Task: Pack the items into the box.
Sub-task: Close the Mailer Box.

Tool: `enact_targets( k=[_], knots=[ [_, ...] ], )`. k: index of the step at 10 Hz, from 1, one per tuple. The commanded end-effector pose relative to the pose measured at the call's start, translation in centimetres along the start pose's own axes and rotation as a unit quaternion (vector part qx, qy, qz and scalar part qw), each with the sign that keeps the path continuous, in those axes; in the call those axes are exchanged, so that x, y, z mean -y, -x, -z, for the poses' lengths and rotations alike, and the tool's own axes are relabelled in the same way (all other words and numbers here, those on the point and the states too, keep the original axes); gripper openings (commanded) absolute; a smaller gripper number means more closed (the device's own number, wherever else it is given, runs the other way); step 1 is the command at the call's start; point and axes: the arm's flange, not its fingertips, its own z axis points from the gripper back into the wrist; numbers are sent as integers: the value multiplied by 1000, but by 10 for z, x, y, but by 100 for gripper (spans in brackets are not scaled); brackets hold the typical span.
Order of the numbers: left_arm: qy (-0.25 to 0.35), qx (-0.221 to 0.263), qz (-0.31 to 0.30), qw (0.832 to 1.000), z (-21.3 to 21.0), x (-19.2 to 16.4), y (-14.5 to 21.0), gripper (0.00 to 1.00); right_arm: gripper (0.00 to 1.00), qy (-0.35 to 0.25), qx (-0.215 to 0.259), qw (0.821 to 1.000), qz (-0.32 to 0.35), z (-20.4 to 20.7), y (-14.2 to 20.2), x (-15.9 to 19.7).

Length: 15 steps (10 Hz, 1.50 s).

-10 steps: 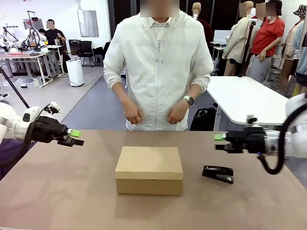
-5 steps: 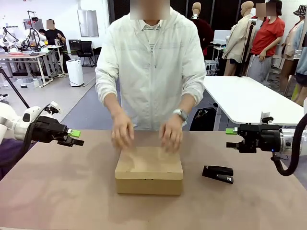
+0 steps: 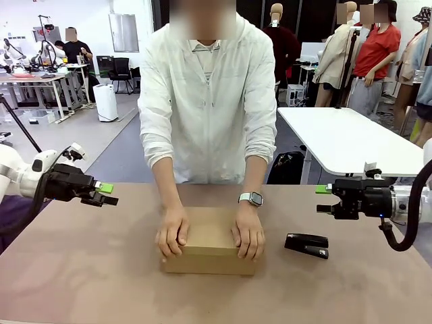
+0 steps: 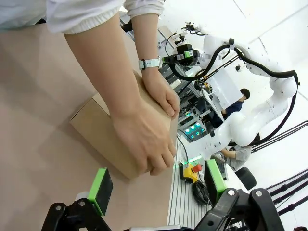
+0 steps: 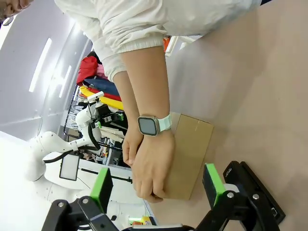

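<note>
The brown cardboard box [image 3: 209, 237] lies shut in the middle of the table. A person's two hands [image 3: 173, 235] press down on its lid and grip its front corners. The wrist views show the same box [image 4: 96, 126] [image 5: 193, 147] under those hands. The navy pouch and the yellow-and-black knife are out of view. My left gripper [image 3: 106, 194] [image 4: 158, 185] hovers open above the table's left side, well apart from the box. Over the right side my right gripper [image 3: 324, 200] [image 5: 157, 184] is open too, and nothing sits between its fingers.
A black stapler [image 3: 307, 244] [image 5: 255, 188] lies on the table right of the box, below my right gripper. The person stands at the far edge, leaning over the table. Bare tabletop [image 3: 81, 270] stretches to the left and in front of the box.
The person leaned forward and brought both hands down onto the box lid, then to its front corners. My right gripper drew back to the right. The left arm has stayed still.
</note>
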Motion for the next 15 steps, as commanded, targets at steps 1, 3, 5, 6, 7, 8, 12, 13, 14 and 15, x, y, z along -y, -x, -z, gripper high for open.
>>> enact_targets(
  k=[1, 3, 5, 6, 7, 8, 12, 13, 14, 15],
  knots=[
    [-1, -5, 6, 1000, -1, 4, 3, 100, 100, 5, -3, 1000, -15, 1, -3, -1],
    [-1, -5, 6, 1000, -1, 4, 3, 100, 100, 5, -3, 1000, -15, 1, -3, -1],
    [-1, -5, 6, 1000, -1, 4, 3, 100, 100, 5, -3, 1000, -15, 1, -3, -1],
    [-1, -5, 6, 1000, -1, 4, 3, 100, 100, 5, -3, 1000, -15, 1, -3, -1],
    [-1, -5, 6, 1000, -1, 4, 3, 100, 100, 5, -3, 1000, -15, 1, -3, -1],
    [-1, -5, 6, 1000, -1, 4, 3, 100, 100, 5, -3, 1000, -15, 1, -3, -1],
    [-1, -5, 6, 1000, -1, 4, 3, 100, 100, 5, -3, 1000, -15, 1, -3, -1],
    [-1, -5, 6, 1000, -1, 4, 3, 100, 100, 5, -3, 1000, -15, 1, -3, -1],
    [-1, -5, 6, 1000, -1, 4, 3, 100, 100, 5, -3, 1000, -15, 1, -3, -1],
    [-1, -5, 6, 1000, -1, 4, 3, 100, 100, 5, -3, 1000, -15, 1, -3, -1]
  ],
)
